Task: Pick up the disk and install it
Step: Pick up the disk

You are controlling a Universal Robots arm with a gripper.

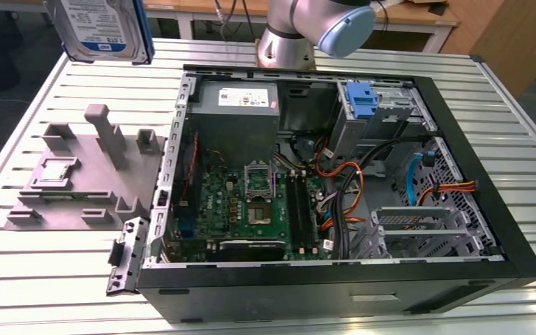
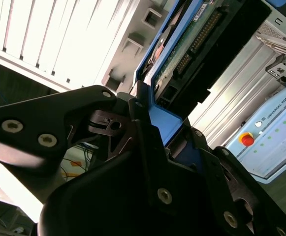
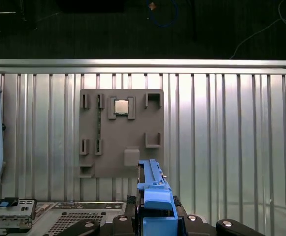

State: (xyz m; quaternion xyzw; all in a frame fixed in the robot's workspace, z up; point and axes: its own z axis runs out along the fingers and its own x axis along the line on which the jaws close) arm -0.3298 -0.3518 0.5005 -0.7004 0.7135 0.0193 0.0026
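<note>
The disk point(image 1: 100, 31), silver with a white and blue label in a blue carrier, hangs upright in the air above the table's far corner, at the exterior view's upper left. My gripper point(image 2: 152, 129) is shut on the carrier's blue edge point(image 2: 165, 124); the disk's green circuit side point(image 2: 192, 44) is right beside the black fingers. In the first wrist view the carrier point(image 3: 155, 194) stands edge-on between the gripper point(image 3: 155, 225) fingers, above the grey fixture plate point(image 3: 123, 132). The open computer case point(image 1: 343, 283) lies on the table, with a blue bracket point(image 1: 361, 98) at its far drive bay.
The grey fixture plate point(image 1: 82, 181) with upright pegs lies on the slatted metal table point(image 1: 45, 279) beside the case. Inside the case are the grey power-supply box point(image 1: 240, 105), motherboard point(image 1: 249, 202), loose cables point(image 1: 343, 188) and a metal cage point(image 1: 417, 227). The arm's base point(image 1: 287, 42) stands behind the case.
</note>
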